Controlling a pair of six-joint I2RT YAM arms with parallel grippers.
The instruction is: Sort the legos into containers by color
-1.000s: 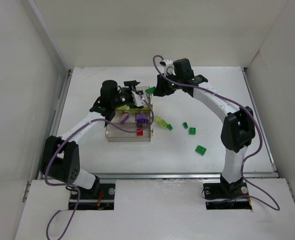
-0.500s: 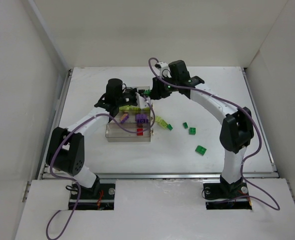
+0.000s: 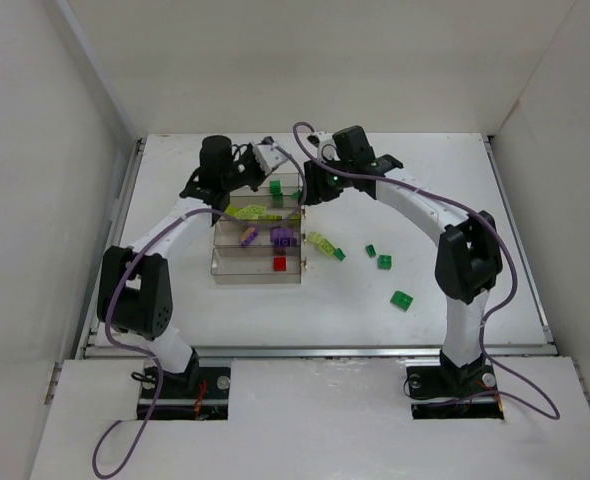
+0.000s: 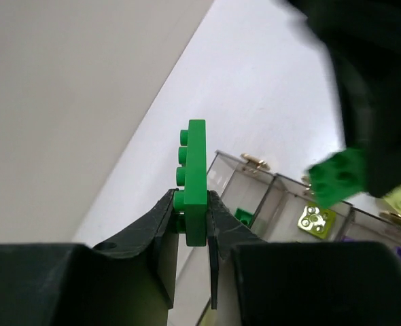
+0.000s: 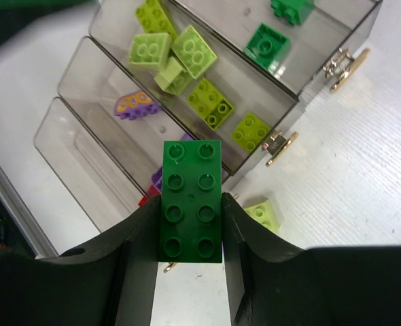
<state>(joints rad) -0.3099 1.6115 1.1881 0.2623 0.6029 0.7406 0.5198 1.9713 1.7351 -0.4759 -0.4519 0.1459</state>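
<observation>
The containers point(image 3: 225, 262) are a clear four-bin tray at mid-table. Its far bin holds green legos point(image 5: 268, 44), the second yellow-green ones point(image 5: 194, 51), the third purple point(image 3: 283, 237) and the near one a red brick point(image 3: 280, 263). My left gripper point(image 3: 265, 158) hovers just behind the tray's far end, shut on a thin green plate point(image 4: 196, 183) held edge-on. My right gripper point(image 5: 190, 217) hangs over the tray's right side point(image 3: 310, 190), shut on a dark green eight-stud brick point(image 5: 191, 200).
Loose legos lie on the white table right of the tray: a yellow-green one point(image 3: 322, 243) and small green ones point(image 3: 339, 254), point(image 3: 370, 250), point(image 3: 385, 262), with another nearer the front point(image 3: 402, 299). White walls enclose the table on three sides.
My left gripper has shut on the green plate and swung from over the tray to behind its far end. The right gripper drifted slightly left, still holding its brick.
</observation>
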